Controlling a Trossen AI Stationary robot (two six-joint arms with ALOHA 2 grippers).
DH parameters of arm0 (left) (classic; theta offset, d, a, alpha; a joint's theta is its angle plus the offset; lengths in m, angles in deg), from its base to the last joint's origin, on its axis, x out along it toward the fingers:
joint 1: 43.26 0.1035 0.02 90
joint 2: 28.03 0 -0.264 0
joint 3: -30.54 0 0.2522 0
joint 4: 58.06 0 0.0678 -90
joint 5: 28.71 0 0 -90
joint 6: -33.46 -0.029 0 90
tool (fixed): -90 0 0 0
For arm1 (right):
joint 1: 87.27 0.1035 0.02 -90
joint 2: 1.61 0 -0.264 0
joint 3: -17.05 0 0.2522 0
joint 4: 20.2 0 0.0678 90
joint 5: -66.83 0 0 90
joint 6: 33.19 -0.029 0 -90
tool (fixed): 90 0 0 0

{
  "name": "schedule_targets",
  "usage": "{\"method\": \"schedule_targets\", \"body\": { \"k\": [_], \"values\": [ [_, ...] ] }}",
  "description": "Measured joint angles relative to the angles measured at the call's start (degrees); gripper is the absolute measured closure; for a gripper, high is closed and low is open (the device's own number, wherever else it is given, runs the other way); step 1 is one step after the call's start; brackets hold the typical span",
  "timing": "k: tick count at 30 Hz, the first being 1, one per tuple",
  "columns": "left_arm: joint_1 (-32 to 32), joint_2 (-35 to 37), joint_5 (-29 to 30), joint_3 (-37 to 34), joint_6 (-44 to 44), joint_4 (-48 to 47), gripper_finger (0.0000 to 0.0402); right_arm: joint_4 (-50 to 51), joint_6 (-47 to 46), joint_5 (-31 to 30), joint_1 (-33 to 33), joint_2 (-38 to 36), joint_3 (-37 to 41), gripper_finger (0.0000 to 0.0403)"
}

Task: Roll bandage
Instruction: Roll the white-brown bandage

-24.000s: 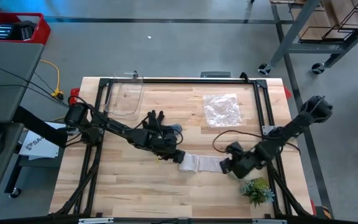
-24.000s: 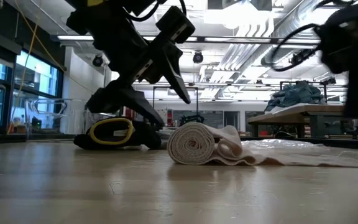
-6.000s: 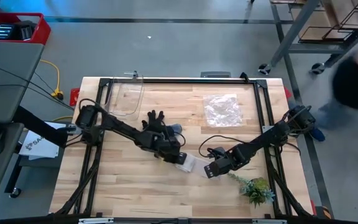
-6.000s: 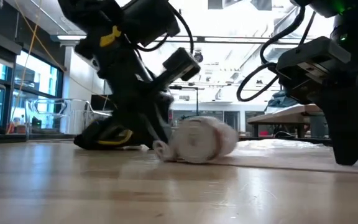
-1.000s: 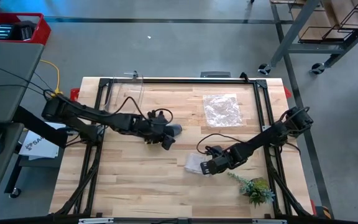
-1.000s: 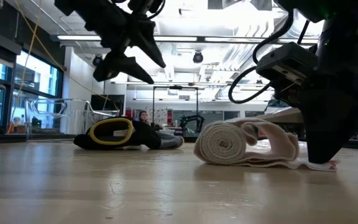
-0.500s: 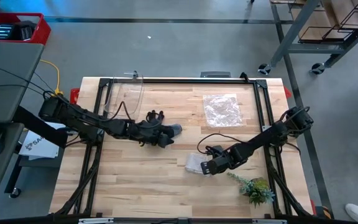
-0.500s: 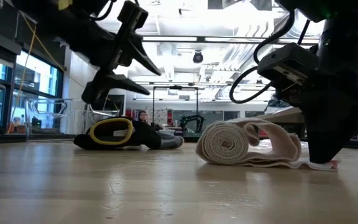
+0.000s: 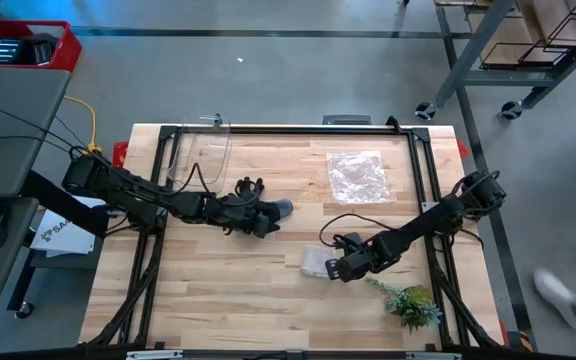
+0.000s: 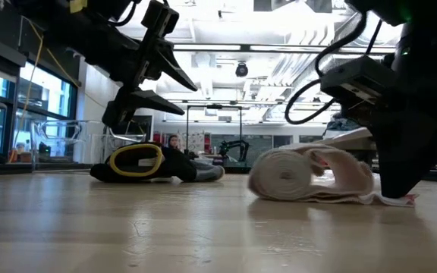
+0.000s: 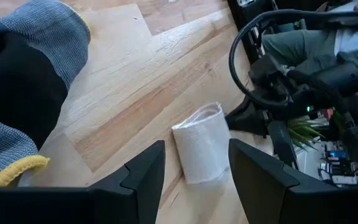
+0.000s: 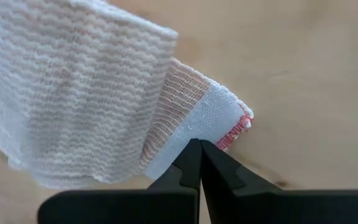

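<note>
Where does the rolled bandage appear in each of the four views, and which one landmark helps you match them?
High view: bandage lies at centre, just left of the right gripper.
Low view: bandage sits right of centre on the table.
Left wrist view: bandage shows at lower centre, beyond the left gripper.
Right wrist view: bandage fills the upper left.
Shared landmark: the right gripper at the bandage's loose end.

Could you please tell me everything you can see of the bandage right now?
The bandage is white, ribbed gauze, almost fully wound into a roll lying on its side on the wooden table. A loose tail with a reddish stitched edge lies flat on the wood; the shut right gripper presses on that end. The left gripper hangs open, apart.
</note>
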Motion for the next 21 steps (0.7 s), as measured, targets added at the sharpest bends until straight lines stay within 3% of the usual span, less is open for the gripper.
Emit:
{"method": "schedule_targets", "body": {
  "k": [9, 14, 17, 21],
  "values": [
    [-0.06, -1.49, -1.12, 1.14, -2.25, -0.72, 0.0229, 9.16, -2.42, -2.41, 0.34, -5.44, 0.2, 0.0403],
    [-0.99, -8.06, -2.64, 7.01, -5.25, -0.53, 0.0229, 9.52, -2.26, -2.94, -0.32, -6.05, 0.11, 0.0403],
    [-1.1, -13.12, -6.72, 12.0, -8.42, -0.47, 0.0229, 10.1, -3.53, -3.92, -0.35, -6.08, 0.07, 0.0403],
    [-1.02, -17.36, -9.3, 16.29, -9.95, -1.38, 0.0229, 9.94, -5.37, -1.73, 1.27, -6.08, 0.04, 0.0403]
  ]
}}
